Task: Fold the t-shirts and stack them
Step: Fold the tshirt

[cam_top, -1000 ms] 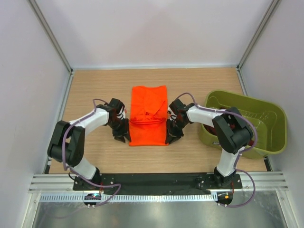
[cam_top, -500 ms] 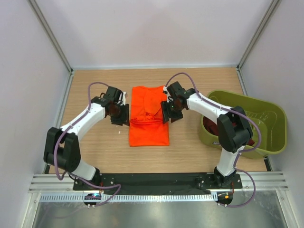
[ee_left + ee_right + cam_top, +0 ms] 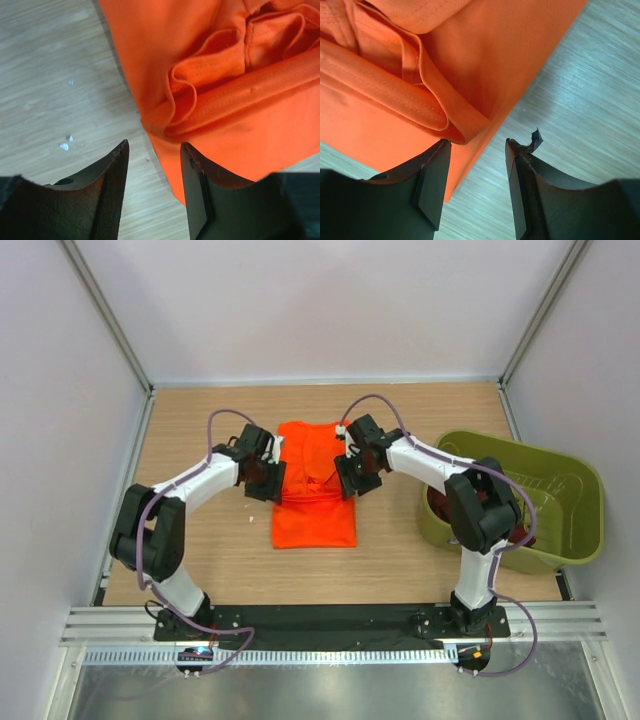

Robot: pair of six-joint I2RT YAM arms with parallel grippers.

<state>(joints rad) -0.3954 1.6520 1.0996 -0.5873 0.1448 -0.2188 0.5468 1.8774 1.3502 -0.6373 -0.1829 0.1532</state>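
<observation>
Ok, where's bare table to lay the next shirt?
Free: far-left corner of the table, and the strip behind the orange t-shirt. Crowded: the shirt's flanks, with left end effector and right end effector, and the olive-green tub at right.

The orange t-shirt (image 3: 210, 60) lies on the wooden desk (image 3: 45, 75), a hem folded across it in a bunched ridge that ends at the cloth's side edge. The left gripper (image 3: 152, 147) has its two dark fingers (image 3: 107, 200) apart, gripping nothing, the gap framing that edge. Small white specks (image 3: 64, 146) dot the bare wood nearby.
</observation>
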